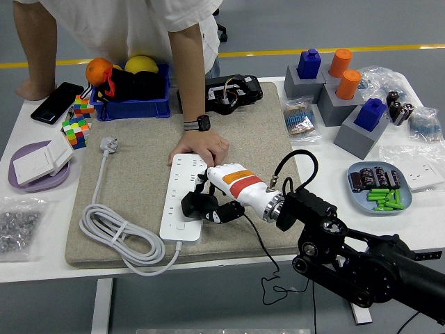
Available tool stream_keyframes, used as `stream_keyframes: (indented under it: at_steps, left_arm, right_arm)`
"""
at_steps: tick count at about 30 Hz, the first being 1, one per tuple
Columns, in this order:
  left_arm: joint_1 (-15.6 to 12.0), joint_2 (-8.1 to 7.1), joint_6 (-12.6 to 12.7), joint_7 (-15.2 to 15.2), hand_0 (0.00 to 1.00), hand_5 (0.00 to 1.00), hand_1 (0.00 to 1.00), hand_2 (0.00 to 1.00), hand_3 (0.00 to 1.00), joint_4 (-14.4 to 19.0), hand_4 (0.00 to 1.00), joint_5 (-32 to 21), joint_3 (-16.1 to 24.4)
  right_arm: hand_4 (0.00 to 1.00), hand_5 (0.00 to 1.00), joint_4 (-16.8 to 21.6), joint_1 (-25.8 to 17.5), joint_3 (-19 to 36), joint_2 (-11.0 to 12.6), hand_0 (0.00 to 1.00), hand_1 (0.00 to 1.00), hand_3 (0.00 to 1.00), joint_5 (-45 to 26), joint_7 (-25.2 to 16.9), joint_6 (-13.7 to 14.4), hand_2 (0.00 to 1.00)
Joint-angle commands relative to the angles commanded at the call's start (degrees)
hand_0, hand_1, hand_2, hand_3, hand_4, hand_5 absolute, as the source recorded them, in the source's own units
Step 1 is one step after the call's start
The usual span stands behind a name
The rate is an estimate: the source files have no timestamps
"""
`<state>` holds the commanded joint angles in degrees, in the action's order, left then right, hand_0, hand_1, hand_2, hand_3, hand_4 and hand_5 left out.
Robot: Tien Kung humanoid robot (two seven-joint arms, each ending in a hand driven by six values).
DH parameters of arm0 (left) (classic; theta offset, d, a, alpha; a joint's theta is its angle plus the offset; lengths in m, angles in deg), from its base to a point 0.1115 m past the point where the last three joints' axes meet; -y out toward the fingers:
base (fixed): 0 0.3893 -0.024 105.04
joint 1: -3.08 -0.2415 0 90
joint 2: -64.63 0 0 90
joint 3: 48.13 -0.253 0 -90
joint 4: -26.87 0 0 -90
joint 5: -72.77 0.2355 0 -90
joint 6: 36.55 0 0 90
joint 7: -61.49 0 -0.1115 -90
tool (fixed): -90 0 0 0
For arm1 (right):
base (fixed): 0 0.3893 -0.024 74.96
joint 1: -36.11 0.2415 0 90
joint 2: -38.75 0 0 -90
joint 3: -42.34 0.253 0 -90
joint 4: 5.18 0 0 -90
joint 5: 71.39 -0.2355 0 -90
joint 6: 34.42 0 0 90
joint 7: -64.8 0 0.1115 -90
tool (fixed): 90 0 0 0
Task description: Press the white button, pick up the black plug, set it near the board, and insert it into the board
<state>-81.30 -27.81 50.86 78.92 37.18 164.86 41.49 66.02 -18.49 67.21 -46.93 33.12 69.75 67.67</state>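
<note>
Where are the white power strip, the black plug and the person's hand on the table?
white power strip [182, 209]: head view, on its bare middle.
black plug [192, 204]: head view, on its body.
person's hand [198, 147]: head view, on its back.

A white table [21, 261] stands on a grey-blue floor [334, 24] — smooth, evenly lit. A yellow line [313, 50] runs across that floor behind the table's far side, and a table leg [103, 306] shows below the near edge.
</note>
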Motion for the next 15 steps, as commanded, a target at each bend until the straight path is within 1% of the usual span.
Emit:
stream_keyframes:
  at_steps: [6, 15]
  left_arm:
    - [-0.1, -0.05, 0.0, 0.0, 0.649, 0.115, 0.638, 0.632, 0.677, 0.0, 0.511, -0.2, -0.1]
    - [-0.1, -0.06, -0.1, 0.1, 0.648, 0.115, 0.638, 0.631, 0.676, 0.0, 0.511, 0.1, 0.0]
  right_arm:
    - [0.800, 0.002, -0.3, -0.2, -0.3, -0.4, 0.290, 0.427, 0.463, 0.2, 0.0, 0.3, 0.413]
    - [0.803, 0.002, -1.1, -0.4, 0.6, -0.2, 0.295, 0.427, 0.470, 0.4, -0.1, 0.5, 0.417]
